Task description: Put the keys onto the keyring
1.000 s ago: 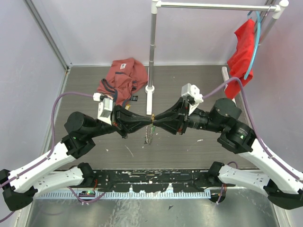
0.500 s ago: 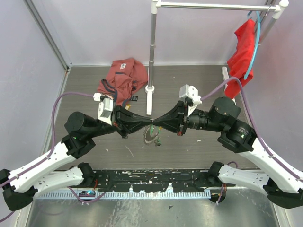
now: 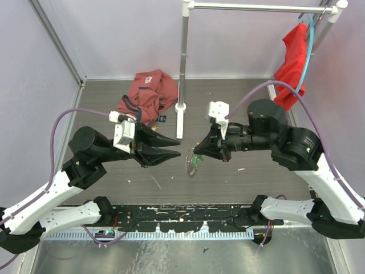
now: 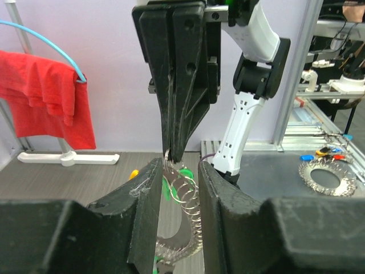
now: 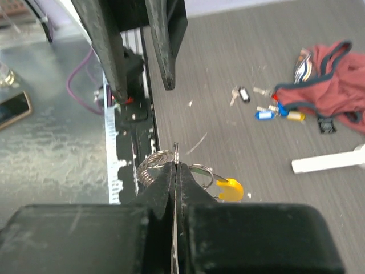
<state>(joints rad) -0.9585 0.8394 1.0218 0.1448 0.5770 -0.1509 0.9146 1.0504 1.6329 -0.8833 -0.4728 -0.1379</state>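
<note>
Pinching one keyring (image 5: pixel 149 164), right gripper (image 5: pixel 175 165) alone

Pale lilac walls (image 3: pixel 125 40) enclose a grey wood-grain tabletop (image 3: pixel 245 100) bearing a metal rack (image 3: pixel 183 57), a red cloth (image 3: pixel 291 65) hanging at its right end, a maroon garment (image 3: pixel 147 94) crumpled left of its base.

Only a narrow gap separates the left gripper (image 3: pixel 179 148), its jaws apart, from the right gripper (image 3: pixel 197 152), which is pinched tight on the thin metal keyring (image 3: pixel 193 164); the ring's silvery bunch dangles just below that gap. Just behind it stands the upright silver metal pole (image 3: pixel 183 68) on its flat white base (image 3: pixel 179 123), with the crumpled maroon garment (image 3: pixel 147 91) and the small loose tagged keys (image 5: pixel 268 109) to the pole's left. Bare dark wood-grain table (image 3: pixel 245 103) runs right of the pole to the red cloth (image 3: pixel 291 65) hanging at the far right.
</note>
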